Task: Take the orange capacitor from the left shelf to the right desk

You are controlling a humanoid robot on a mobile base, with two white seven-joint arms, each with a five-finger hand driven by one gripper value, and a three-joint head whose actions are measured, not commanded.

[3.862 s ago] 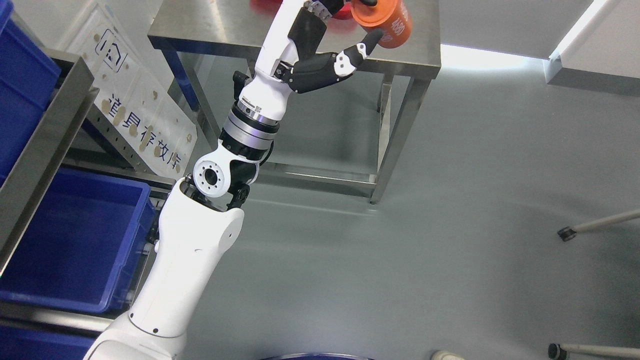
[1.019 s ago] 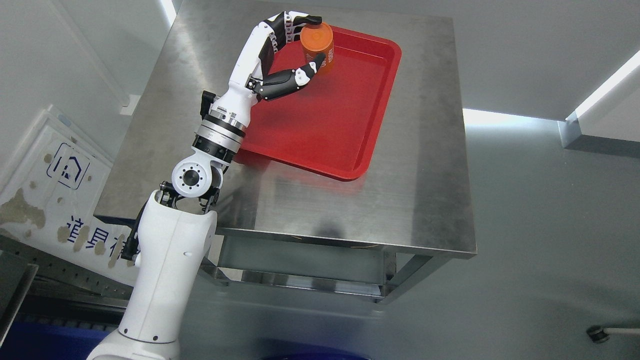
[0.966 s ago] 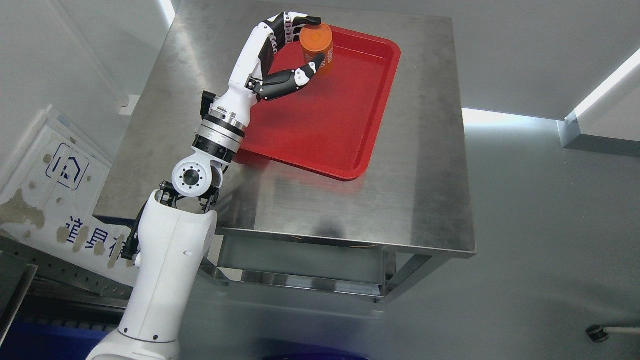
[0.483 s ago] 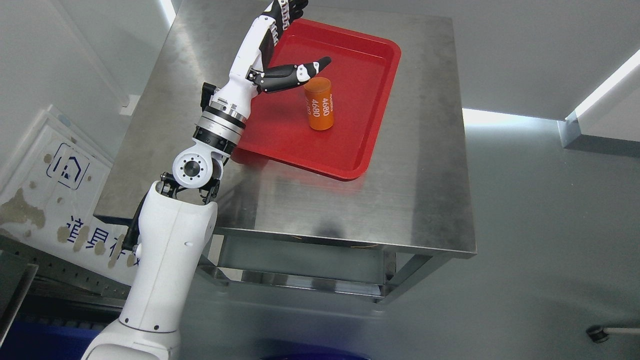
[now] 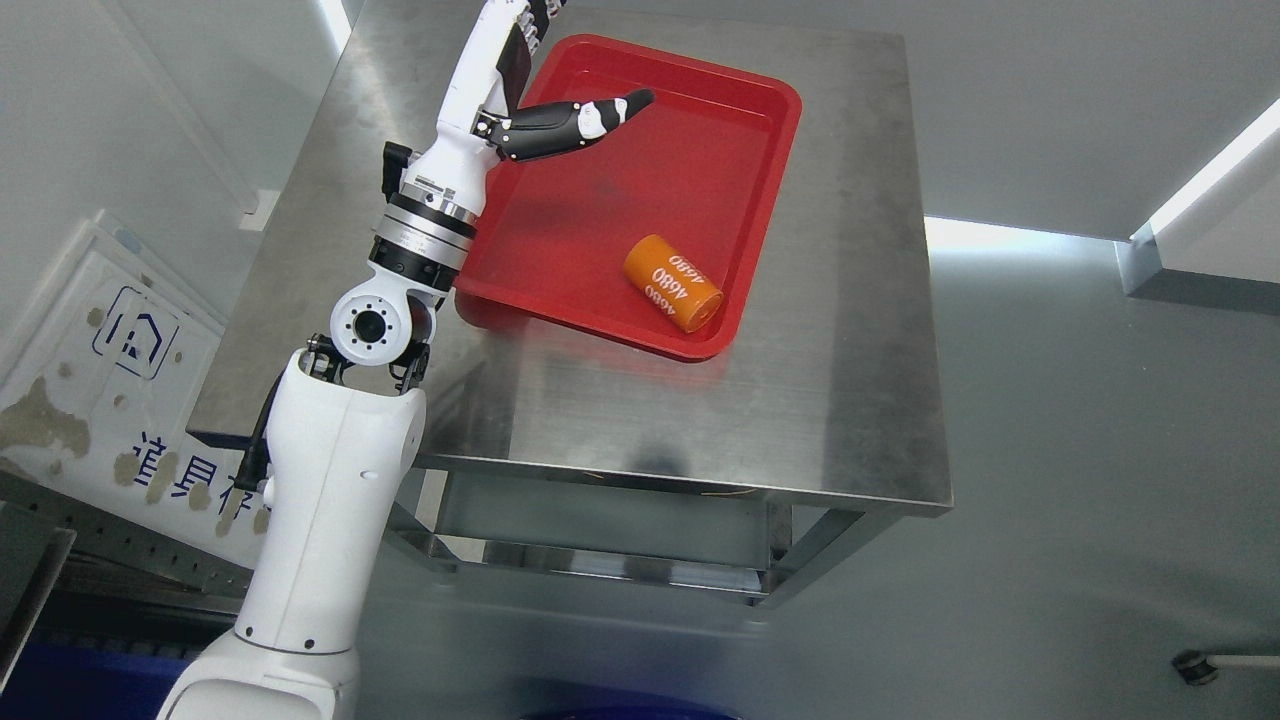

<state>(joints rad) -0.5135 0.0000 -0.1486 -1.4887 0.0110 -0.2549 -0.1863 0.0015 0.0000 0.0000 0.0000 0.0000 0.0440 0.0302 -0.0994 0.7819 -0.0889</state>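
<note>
The orange capacitor point(image 5: 673, 283), a cylinder with white digits, lies on its side in the near right corner of the red tray point(image 5: 770, 140). The tray sits on the steel desk point(image 5: 850, 350). My left hand point(image 5: 560, 60) is raised over the tray's far left part, well apart from the capacitor. Its fingers are spread, the thumb point(image 5: 590, 112) points right, and it holds nothing. The other fingertips run past the top edge. My right arm does not show.
A white sign board point(image 5: 110, 380) with blue characters leans at the left by the shelf frame. Part of a blue bin point(image 5: 60, 680) shows at the bottom left. Grey floor lies to the right, with a caster wheel point(image 5: 1190, 665) at the lower right.
My left hand opened and let go of the capacitor over the tray. The capacitor dropped, tipped over and rolled to the tray's near right corner. The hand moved down and drew back left.
</note>
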